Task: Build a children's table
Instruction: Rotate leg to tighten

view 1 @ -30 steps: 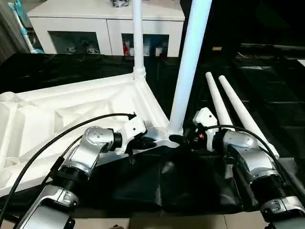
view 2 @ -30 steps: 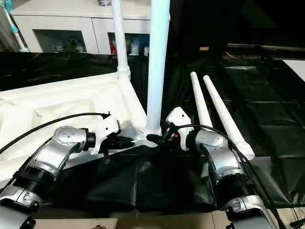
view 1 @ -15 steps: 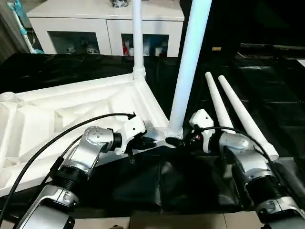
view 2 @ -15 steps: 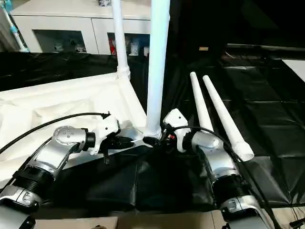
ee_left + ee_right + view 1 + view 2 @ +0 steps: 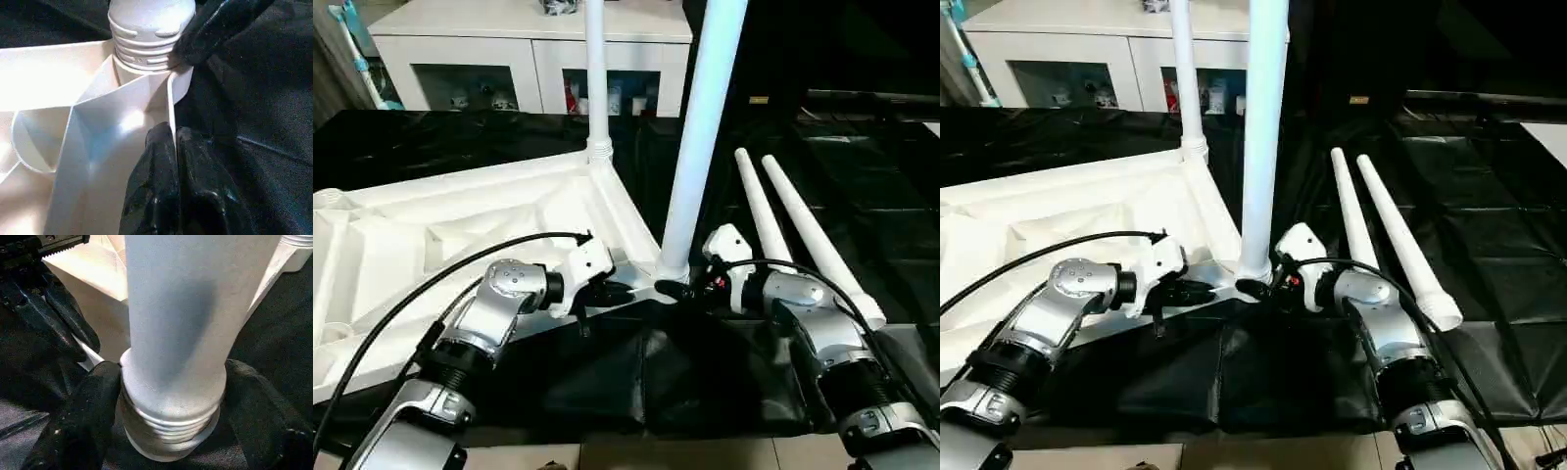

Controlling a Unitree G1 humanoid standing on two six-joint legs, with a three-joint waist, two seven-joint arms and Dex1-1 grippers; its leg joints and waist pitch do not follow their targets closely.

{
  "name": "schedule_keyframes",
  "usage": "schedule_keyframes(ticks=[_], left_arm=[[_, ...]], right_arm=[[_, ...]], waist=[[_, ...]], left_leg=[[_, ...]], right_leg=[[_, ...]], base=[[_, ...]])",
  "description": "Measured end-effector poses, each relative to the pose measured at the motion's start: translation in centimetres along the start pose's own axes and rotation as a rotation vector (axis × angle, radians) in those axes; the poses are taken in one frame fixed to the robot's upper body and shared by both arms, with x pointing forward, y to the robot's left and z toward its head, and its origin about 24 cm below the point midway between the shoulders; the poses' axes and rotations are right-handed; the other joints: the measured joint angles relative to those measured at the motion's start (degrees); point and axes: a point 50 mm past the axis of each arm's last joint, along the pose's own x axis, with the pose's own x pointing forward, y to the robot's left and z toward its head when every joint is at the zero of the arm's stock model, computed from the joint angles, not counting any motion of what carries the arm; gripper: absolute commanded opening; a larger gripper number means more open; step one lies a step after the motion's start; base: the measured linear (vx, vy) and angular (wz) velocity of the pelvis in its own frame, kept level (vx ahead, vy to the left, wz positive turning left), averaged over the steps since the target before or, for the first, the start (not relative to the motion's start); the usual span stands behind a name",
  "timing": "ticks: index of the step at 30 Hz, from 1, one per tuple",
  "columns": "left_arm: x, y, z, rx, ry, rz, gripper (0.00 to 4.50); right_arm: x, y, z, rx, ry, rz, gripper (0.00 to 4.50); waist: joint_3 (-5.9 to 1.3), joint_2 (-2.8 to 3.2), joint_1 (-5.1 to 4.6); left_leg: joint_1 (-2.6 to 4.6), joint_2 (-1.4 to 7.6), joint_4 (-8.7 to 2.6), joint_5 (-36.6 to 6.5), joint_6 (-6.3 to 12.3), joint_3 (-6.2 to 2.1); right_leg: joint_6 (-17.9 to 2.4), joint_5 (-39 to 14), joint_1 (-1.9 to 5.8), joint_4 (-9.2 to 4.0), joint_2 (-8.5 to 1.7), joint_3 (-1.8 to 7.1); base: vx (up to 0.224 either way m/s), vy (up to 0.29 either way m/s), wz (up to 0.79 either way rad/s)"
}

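From the head views, both silver forearms reach forward and bend inward toward the near corner of the upturned table top (image 5: pixel 460 235), which lies on the black-draped bench (image 5: pixel 1489 196). The left gripper (image 5: pixel 612 291) meets that corner's edge; the right gripper (image 5: pixel 677 288) sits just across from it at the base of the upright leg (image 5: pixel 700 137). A second leg (image 5: pixel 596 78) stands beyond, and two loose legs (image 5: pixel 793 230) lie outside the right arm. In the left wrist view, the fingers (image 5: pixel 156 171) are pressed together, pinching the top's thin rim. In the right wrist view, the fingers (image 5: pixel 93 401) clasp the leg's ribbed foot from both sides.
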Motion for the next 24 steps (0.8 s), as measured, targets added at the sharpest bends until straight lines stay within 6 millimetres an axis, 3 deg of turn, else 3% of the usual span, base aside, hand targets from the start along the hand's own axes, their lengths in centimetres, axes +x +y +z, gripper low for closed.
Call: schedule_keyframes(ticks=[5, 6, 11, 24], left_arm=[[0.00, -0.01, -0.01, 0.000, 0.001, -0.001, 0.00], [-0.01, -0.01, -0.03, 0.000, 0.002, -0.002, 0.00], [-0.04, 0.00, -0.04, 0.000, 0.002, -0.001, 0.00], [0.04, -0.03, 0.03, 0.004, 0.004, -0.007, 0.00]], right_arm=[[-0.01, -0.01, 0.00, 0.000, 0.000, 0.000, 2.95], [0.00, 0.00, 0.00, 0.001, -0.001, 0.000, 3.34], [0.09, 0.11, 0.02, 0.007, -0.006, 0.011, 3.68], [0.85, 0.10, 0.73, 0.012, -0.033, 0.016, 3.68]], waist=[[0.00, 0.00, 0.02], [0.00, 0.00, 0.02], [0.00, -0.01, 0.01], [0.00, 0.00, 0.02]], left_leg=[[0.00, 0.00, 0.01, 0.00, 0.00, 0.00], [0.00, 0.00, 0.01, 0.00, 0.00, 0.00], [0.00, 0.00, 0.03, 0.00, 0.00, 0.00], [-0.02, 0.02, 0.12, 0.00, 0.01, 0.00]], right_leg=[[0.00, 0.00, 0.00, 0.01, 0.00, 0.00], [0.00, 0.00, 0.00, 0.01, 0.00, 0.00], [0.00, 0.00, 0.00, 0.03, 0.00, 0.00], [-0.02, 0.02, 0.00, 0.07, 0.00, 0.00]], base=[[0.000, 0.000, 0.00], [0.000, 0.000, 0.00], [0.000, 0.000, 0.00], [0.000, 0.000, 0.00]])
